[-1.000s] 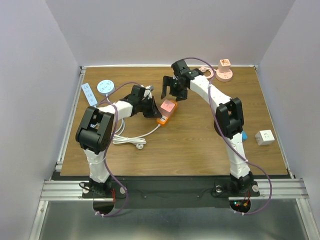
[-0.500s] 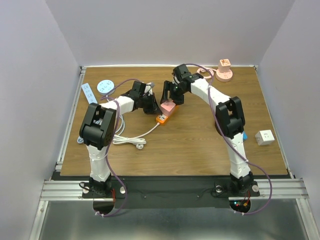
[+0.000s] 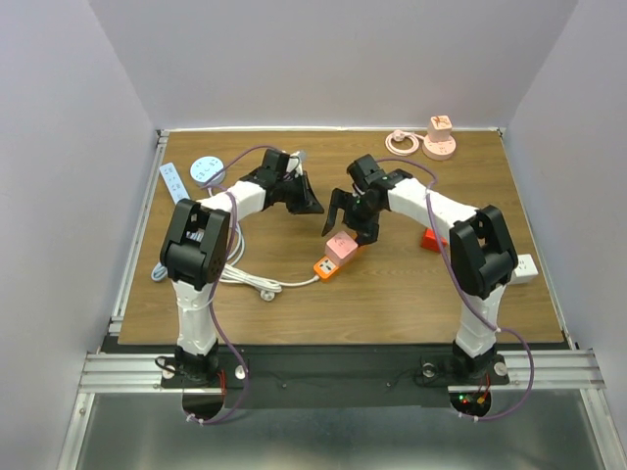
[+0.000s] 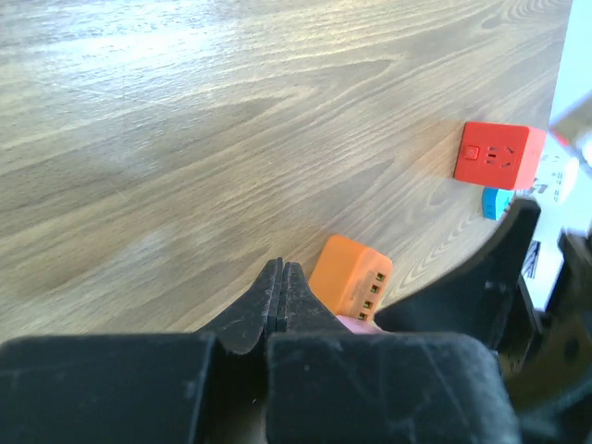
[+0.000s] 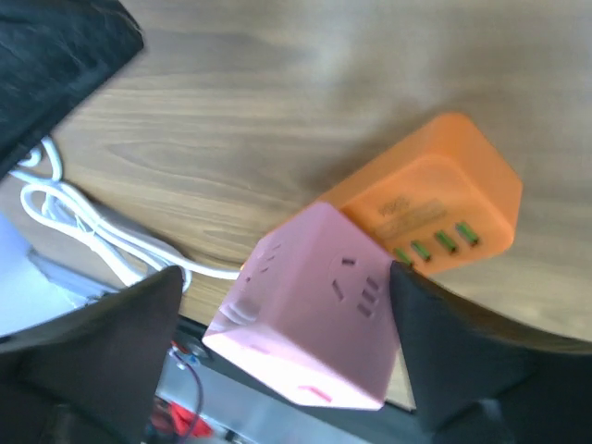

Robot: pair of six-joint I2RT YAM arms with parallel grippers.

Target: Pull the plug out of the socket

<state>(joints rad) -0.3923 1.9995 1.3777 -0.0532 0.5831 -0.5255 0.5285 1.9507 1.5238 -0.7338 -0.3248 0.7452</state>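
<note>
- Top external view: the pink cube plug sits near the middle of the wooden surface, still seated in the orange socket, which lies just nearer the arm bases.
- A white cable runs left from the socket to a loose coil by the left arm.
- The right hand hangs just above the plug with its fingers spread.
- Right wrist view: the two dark fingers stand wide apart with the pink cube between them. There is clear space on the left side, and on the right I cannot tell whether the finger touches the cube.
- The left hand is off to the upper left of the plug, apart from it.
- Left wrist view: the left fingers are pressed together with nothing between them, and the orange block shows just beyond their tips.
- A red cube socket lies right of the right hand.
- A white cube socket peeks out beside the right arm's elbow.
- A pink round socket stands at the far edge.
- A white power strip and a round blue-white disc lie at the far left.
</note>
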